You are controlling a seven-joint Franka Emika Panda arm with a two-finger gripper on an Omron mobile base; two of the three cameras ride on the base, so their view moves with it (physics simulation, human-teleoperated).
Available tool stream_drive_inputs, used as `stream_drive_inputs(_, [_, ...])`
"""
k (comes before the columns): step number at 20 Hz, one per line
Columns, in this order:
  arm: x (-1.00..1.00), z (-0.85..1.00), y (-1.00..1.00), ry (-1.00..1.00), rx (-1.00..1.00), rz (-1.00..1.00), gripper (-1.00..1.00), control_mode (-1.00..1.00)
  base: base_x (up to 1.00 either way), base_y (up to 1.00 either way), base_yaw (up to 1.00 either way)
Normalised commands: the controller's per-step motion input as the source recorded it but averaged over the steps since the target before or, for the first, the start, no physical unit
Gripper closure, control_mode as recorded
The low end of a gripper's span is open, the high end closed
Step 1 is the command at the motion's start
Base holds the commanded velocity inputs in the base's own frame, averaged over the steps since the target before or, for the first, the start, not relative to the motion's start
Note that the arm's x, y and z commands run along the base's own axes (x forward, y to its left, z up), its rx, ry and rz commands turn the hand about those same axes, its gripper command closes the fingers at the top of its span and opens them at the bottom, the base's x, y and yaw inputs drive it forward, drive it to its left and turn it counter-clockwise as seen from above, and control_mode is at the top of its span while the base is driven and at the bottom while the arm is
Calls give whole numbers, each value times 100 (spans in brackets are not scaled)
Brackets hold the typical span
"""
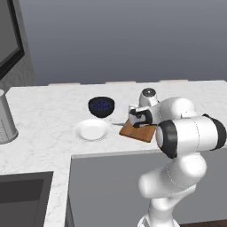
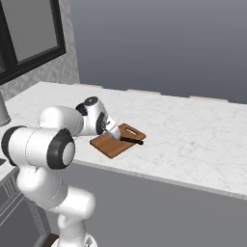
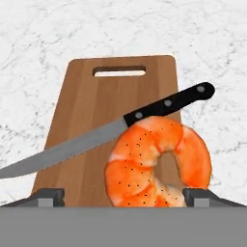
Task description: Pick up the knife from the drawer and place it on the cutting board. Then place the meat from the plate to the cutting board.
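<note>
The orange-red meat (image 3: 157, 161), a curled shrimp, lies on the brown cutting board (image 3: 91, 106), partly over the knife (image 3: 96, 140). The knife rests diagonally across the board, black handle to the upper right in the hand view. My gripper (image 3: 123, 195) hangs just above the meat, open, its fingertips (image 3: 48, 195) spread wide to either side. From the base, the gripper (image 1: 135, 119) sits low over the board (image 1: 138, 132), and the white plate (image 1: 92, 130) to its left is bare. The board (image 2: 112, 144) and knife handle (image 2: 133, 140) also show from the right. The drawer is out of view.
A dark bowl with blue contents (image 1: 101, 106) stands behind the plate. A metal canister (image 1: 5, 119) is at the far left and a sink (image 1: 22, 195) at the lower left. Marble counter (image 2: 193, 135) stretches to the right of the board.
</note>
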Motion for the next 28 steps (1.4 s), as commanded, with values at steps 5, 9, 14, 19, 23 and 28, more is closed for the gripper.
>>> stream_drive_inputs(5, [-59,86,8,-49,3,2,-100,-100,0,0,0])
stream_drive_inputs(9, [90,-65,48,31,0,25,-100,-100,0,0,0])
stream_drive_inputs(14, [82,-17,12,40,18,40,-100,-100,0,0,0])
stream_drive_inputs(19, [31,-42,-58,48,27,32,-100,-100,0,0,0])
stream_drive_inputs(23, [6,-34,-62,34,19,13,-100,-100,0,0,0])
stream_drive_inputs(28, [70,0,0,28,12,2,-100,-100,0,0,0])
